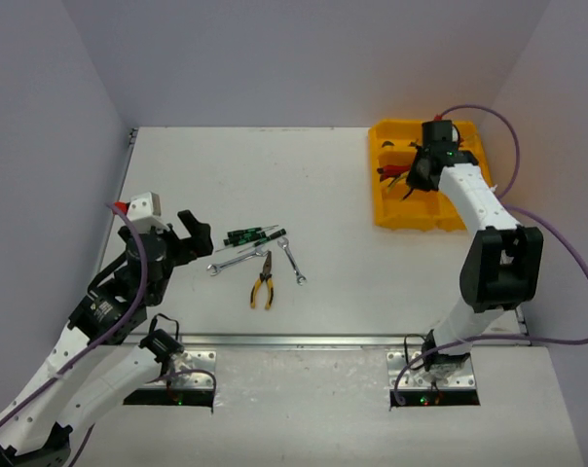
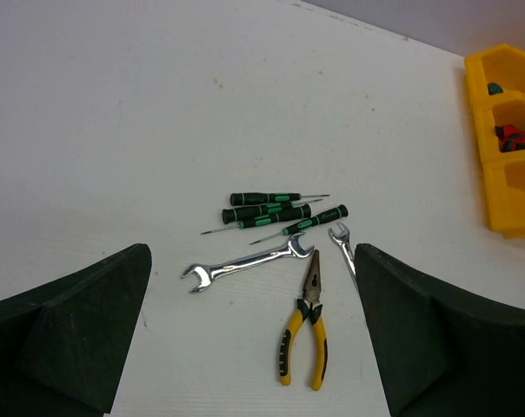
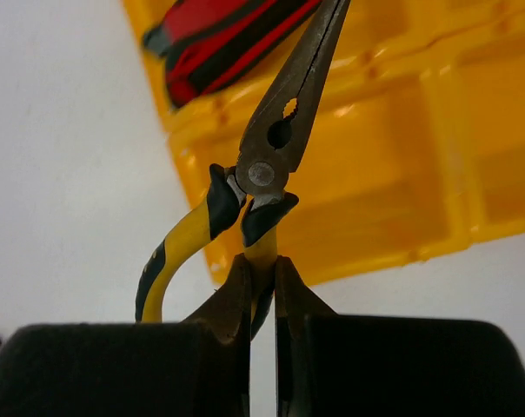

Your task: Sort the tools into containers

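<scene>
My right gripper [image 3: 262, 274] is shut on one handle of yellow-handled pliers [image 3: 280, 130] and holds them above the yellow tray [image 3: 393, 156], nose toward it. Red-and-black cutters [image 3: 219, 43] lie in a tray compartment. In the top view the right gripper [image 1: 416, 180] hangs over the tray's left column [image 1: 384, 209]. My left gripper [image 1: 192, 233] is open and empty, left of the loose tools. On the table lie several green-handled screwdrivers [image 2: 271, 207], a silver wrench [image 2: 245, 261], a second wrench [image 2: 341, 239] and yellow-handled pliers [image 2: 304, 326].
The tray [image 2: 506, 187] stands at the table's far right, near the right wall. The loose tools [image 1: 260, 258] lie grouped left of centre. Walls close off the table at the back and on both sides.
</scene>
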Controlling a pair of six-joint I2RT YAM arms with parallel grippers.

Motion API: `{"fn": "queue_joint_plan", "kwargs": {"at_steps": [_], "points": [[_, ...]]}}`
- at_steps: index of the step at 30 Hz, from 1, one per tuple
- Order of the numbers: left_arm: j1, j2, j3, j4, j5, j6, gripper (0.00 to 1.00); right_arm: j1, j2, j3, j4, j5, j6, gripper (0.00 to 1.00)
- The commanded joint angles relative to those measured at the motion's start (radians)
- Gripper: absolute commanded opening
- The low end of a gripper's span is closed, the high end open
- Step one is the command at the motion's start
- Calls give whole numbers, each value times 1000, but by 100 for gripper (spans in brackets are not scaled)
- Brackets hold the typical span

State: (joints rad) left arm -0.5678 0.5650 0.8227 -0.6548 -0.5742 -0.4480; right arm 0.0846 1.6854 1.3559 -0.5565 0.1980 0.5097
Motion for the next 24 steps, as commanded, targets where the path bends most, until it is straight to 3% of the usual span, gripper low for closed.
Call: {"fn": "queue_joint_plan", "kwargs": {"at_steps": [1, 8, 24], "points": [[9, -21, 4, 39, 21, 18, 100, -122, 113, 218, 8, 40, 66, 0], [5, -45, 4, 44, 44, 21, 100, -230, 272, 422, -27, 119, 88, 0], [0, -60, 3, 50, 62, 26, 100, -299, 418, 536, -31, 222, 92, 0]]}}
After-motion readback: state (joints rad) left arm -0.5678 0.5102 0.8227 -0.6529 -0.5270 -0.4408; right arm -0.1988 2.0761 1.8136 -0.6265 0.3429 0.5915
